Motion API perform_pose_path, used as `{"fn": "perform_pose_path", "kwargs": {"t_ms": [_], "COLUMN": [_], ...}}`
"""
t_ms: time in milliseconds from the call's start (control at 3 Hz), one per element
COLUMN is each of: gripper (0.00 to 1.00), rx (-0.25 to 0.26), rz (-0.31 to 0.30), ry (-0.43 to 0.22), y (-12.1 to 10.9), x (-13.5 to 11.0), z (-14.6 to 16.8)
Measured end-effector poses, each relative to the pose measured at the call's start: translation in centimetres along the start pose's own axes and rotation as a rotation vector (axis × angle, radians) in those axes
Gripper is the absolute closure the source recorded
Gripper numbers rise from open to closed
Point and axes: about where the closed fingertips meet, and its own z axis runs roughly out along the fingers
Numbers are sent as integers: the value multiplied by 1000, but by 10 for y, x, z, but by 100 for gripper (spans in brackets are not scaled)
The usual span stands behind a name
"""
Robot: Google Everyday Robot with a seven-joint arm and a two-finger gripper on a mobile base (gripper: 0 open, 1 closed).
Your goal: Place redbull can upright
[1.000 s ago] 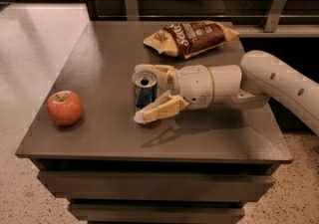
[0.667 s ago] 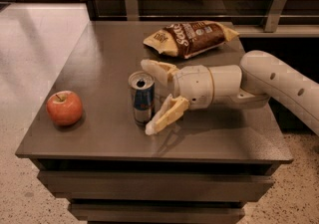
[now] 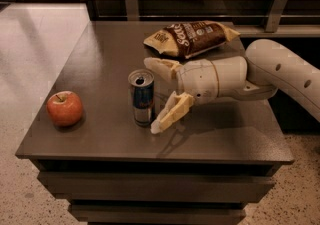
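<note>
Presently: redbull can (image 3: 142, 98) stood upright on the table (image 3: 100, 59), between apple (image 3: 65, 108) and gripper (image 3: 152, 95). Gripper was just beside it, fingers (image 3: 172, 111) spread wide, grasping nothing. Chip bag (image 3: 192, 38) lay behind.

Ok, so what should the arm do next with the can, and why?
Probably draw the gripper straight back to the right, away from the redbull can. The can stands upright on the table, and the fingers are open just to the right of it, so sideways motion could tip it.
</note>
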Motion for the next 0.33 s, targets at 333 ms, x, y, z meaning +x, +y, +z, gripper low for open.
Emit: {"fn": "perform_pose_path", "kwargs": {"t_ms": [333], "gripper": [0], "rx": [-6], "rz": [1], "ry": [54], "y": [0], "x": [5], "z": [-10]}}
